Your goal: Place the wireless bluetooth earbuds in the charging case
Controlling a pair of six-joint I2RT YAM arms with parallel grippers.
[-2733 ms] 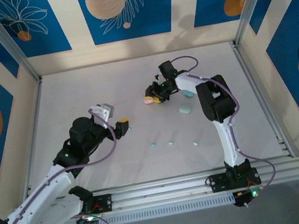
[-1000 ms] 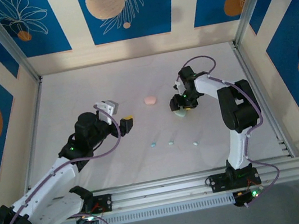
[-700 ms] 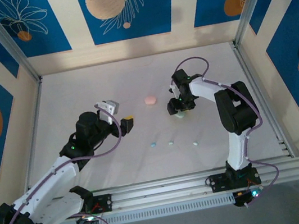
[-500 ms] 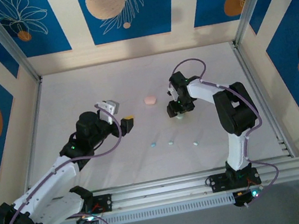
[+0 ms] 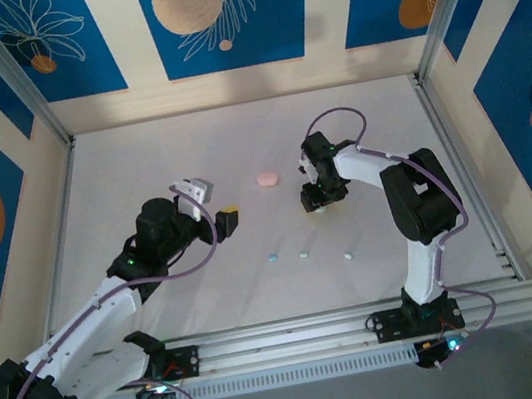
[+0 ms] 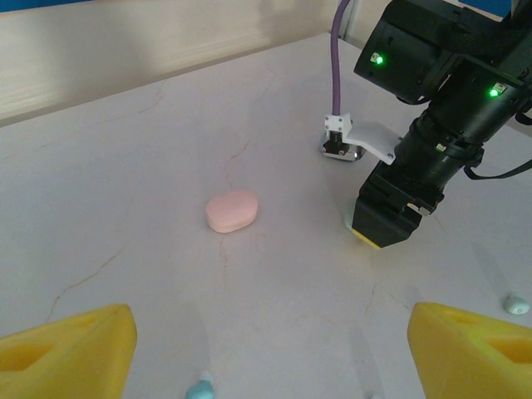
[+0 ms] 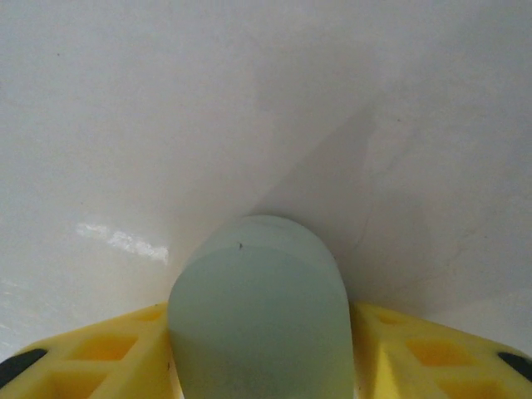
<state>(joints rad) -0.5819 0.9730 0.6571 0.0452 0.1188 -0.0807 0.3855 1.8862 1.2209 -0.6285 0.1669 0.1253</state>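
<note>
A pale mint charging case point(image 7: 262, 320) sits on the table between my right gripper's point(image 7: 262, 366) yellow fingers, which press it on both sides. From above, that gripper point(image 5: 315, 201) points down at mid-table. A pink charging case point(image 5: 267, 178) lies shut to its left and is also seen from the left wrist point(image 6: 232, 211). Three tiny earbuds lie nearer the front: a light blue earbud point(image 5: 272, 257), a pale earbud point(image 5: 304, 253) and another earbud point(image 5: 349, 255). My left gripper point(image 5: 226, 218) hovers open and empty, left of the buds point(image 6: 270, 366).
The right arm's black wrist and purple cable point(image 6: 432, 125) stand over the table's right middle. Metal frame posts point(image 5: 27, 96) and walls bound the table on three sides, and a rail point(image 5: 366, 320) runs along the front.
My right gripper has moved to the right and toward the front, over the mint case and its fingers have come in against it. The left arm has held still.
</note>
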